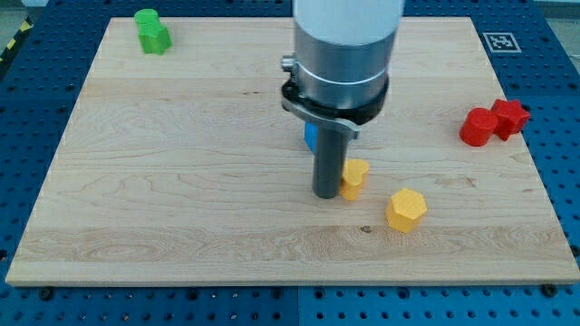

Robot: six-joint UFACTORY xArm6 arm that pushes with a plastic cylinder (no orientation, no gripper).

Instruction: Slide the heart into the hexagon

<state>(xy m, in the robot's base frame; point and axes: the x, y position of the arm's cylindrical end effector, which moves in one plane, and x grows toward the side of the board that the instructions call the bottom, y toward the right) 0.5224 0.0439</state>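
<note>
A yellow heart block (354, 177) lies near the board's middle, just right of my tip (326, 194), which stands touching or almost touching its left side. A yellow hexagon block (405, 210) lies a short way to the lower right of the heart, with a small gap between them. The rod and the arm's grey housing (344, 54) rise above the tip and hide part of the board behind them.
A blue block (310, 138) is mostly hidden behind the rod. Two green blocks (151, 31) sit together at the top left. Two red blocks (492, 122) sit together at the right edge. The wooden board (181, 199) lies on a blue perforated table.
</note>
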